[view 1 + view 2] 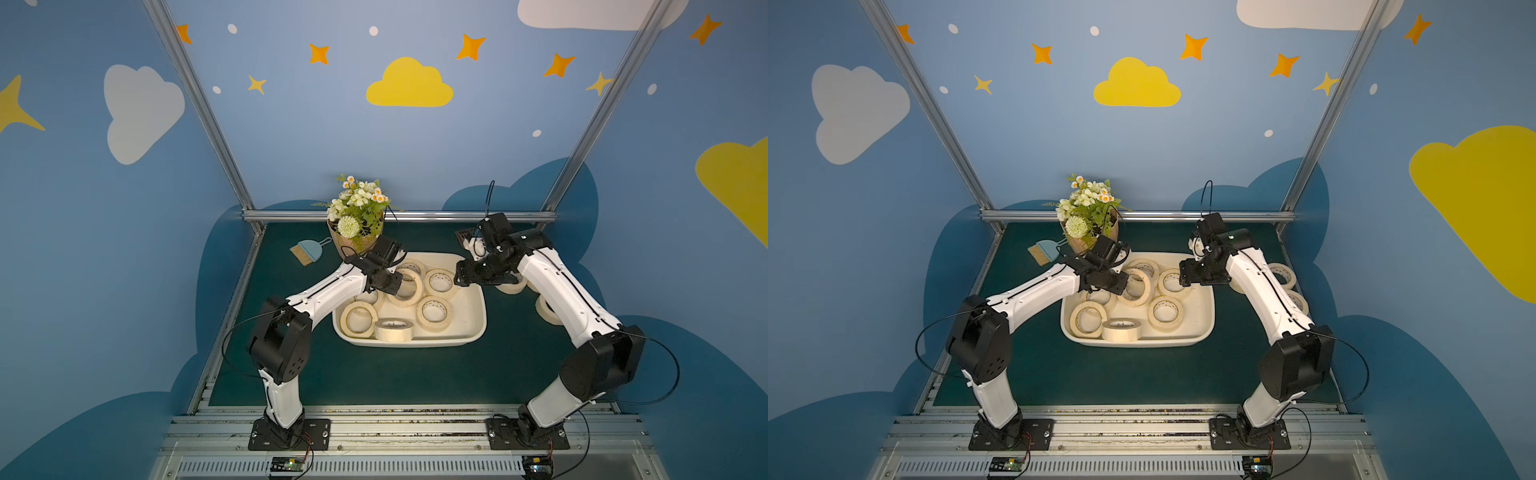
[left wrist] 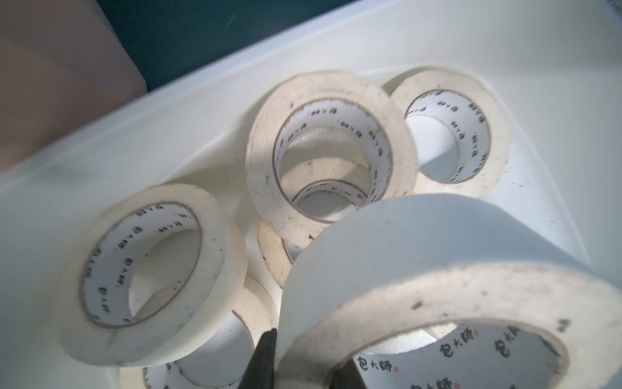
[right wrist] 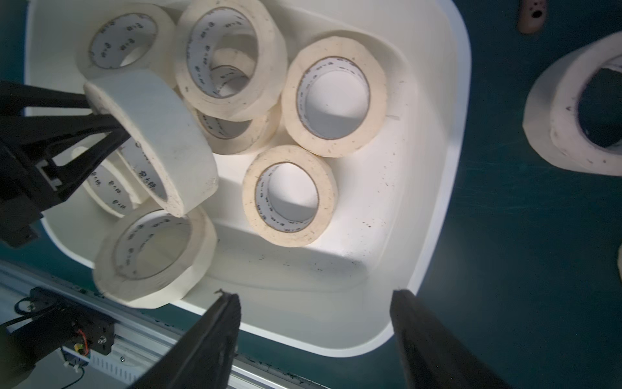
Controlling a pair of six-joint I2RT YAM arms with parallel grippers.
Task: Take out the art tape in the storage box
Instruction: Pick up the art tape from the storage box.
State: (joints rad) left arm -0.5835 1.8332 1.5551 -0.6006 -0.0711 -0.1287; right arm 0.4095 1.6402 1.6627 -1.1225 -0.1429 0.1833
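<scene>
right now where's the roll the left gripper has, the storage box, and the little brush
held tape roll point(image 3: 161, 134), right wrist view, outer tape band
storage box point(image 1: 478, 332), top view, near right rim
small brush point(image 1: 301, 253), top view, bristles
left gripper point(image 3: 101, 112), right wrist view, fingertips

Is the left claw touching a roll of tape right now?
Touching. In the right wrist view the left claw is shut on one tape roll, one finger outside its wall and one inside the core; the left wrist view shows the same pinch.

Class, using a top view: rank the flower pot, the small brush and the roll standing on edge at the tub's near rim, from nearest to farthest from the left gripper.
1. Flower pot: just behind the left gripper, at the tub's far-left corner.
2. Roll on edge: at the near rim of the storage box.
3. Small brush: on the mat, far left.
</scene>
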